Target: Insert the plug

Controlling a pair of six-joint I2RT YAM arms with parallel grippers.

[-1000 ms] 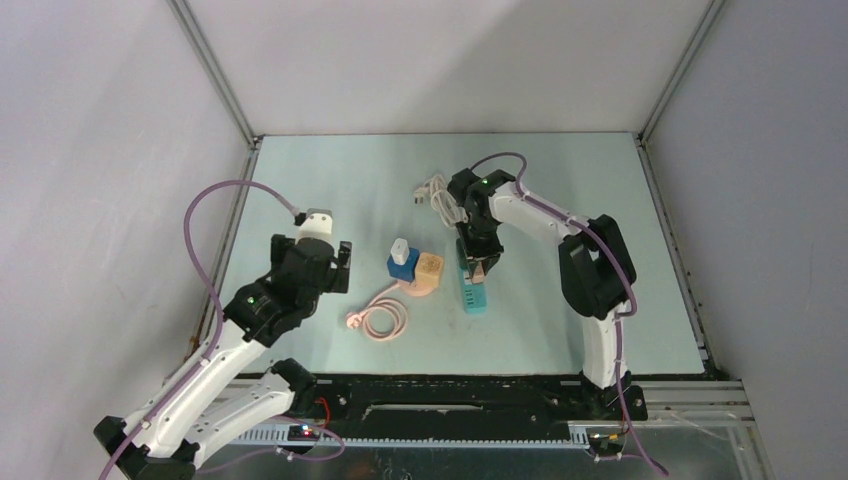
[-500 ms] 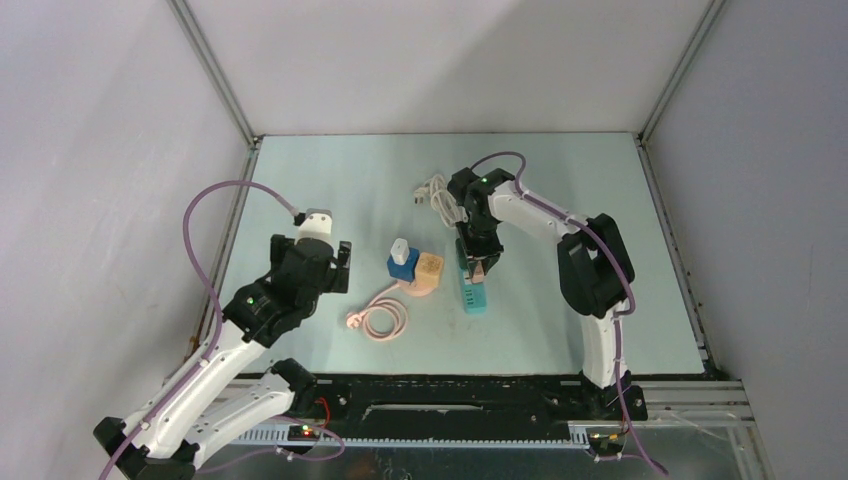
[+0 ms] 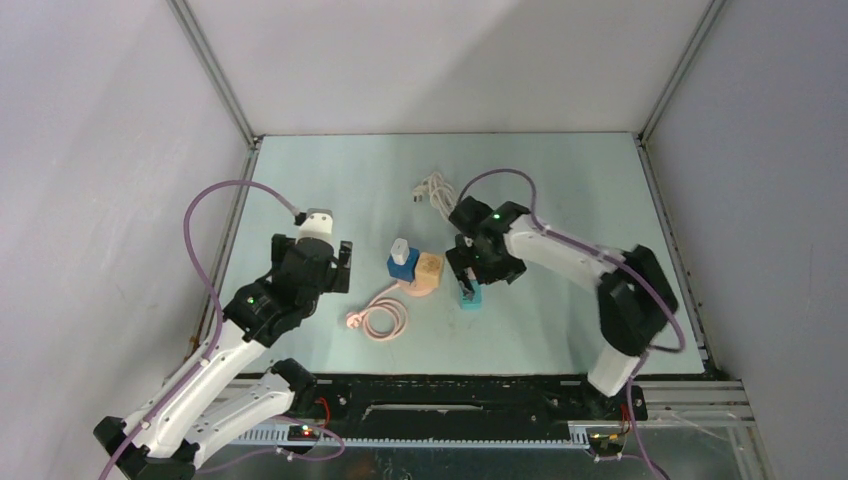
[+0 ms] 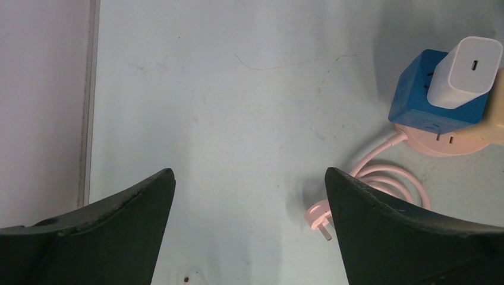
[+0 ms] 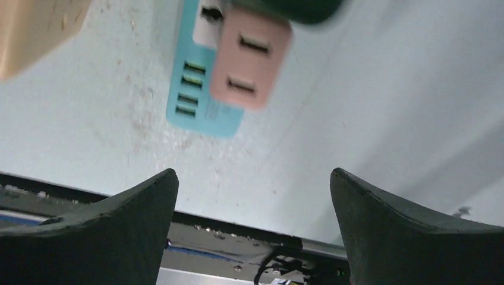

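The right claw point(image 5: 252, 173) was clenched on the pink plug point(image 5: 249, 59) a moment ago. Now it is standing wide and released, with nothing between its fingers, and the right arm is lying higher and more to the near side than before. The plug is no longer being carried: in the right wrist view it is sitting on the teal strip point(image 5: 205, 89), on the white socket part at the strip's far end, with the row of small green ports free beside it. For the task, I am judging that the insertion is probably done and the claw is letting go. I am not able to tell from these views how deep the plug is seated, and the picture is a little blurred. In the top view the claw is hanging just above the strip point(image 3: 470, 298), hiding most of the plug. The left claw point(image 4: 249, 172) is also released and is holding nothing, well apart from the strip, over bare desk point(image 3: 600, 180). There are no real containers here, only sockets. The strip is carrying the plug, and the blue cube point(image 4: 428, 95) is carrying a white charger point(image 4: 466, 71). The cube is sitting on a pink base whose pink cable point(image 4: 386, 184) is lying coiled with its own plug free on the desk. A peach cube point(image 3: 430, 268) is standing beside the blue one, and a white cable point(image 3: 435, 190) is lying loose farther back.
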